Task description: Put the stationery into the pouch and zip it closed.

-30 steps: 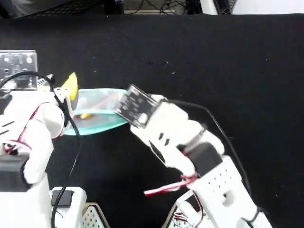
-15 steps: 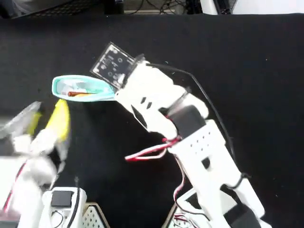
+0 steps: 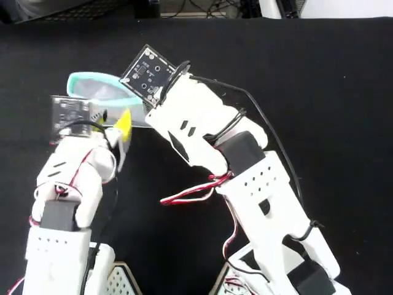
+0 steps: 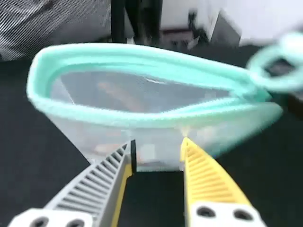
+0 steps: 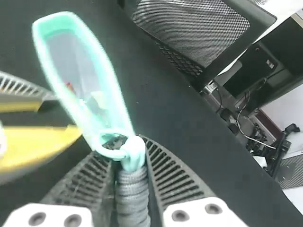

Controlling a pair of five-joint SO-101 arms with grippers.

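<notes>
At upper left, the open pouch hangs above the surface; right jaws clamp its zipper pull, left jaws narrowly parted alongside.

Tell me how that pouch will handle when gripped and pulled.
Probably floppy: the pouch has thin see-through walls and its rim bows. Likely light, with little showing inside. It may slide when tugged by its pull loop unless braced.

The pouch is cloudy translucent plastic with a smooth mint rim and a woven grey pull cord; the bench is matt black cloth.
</notes>
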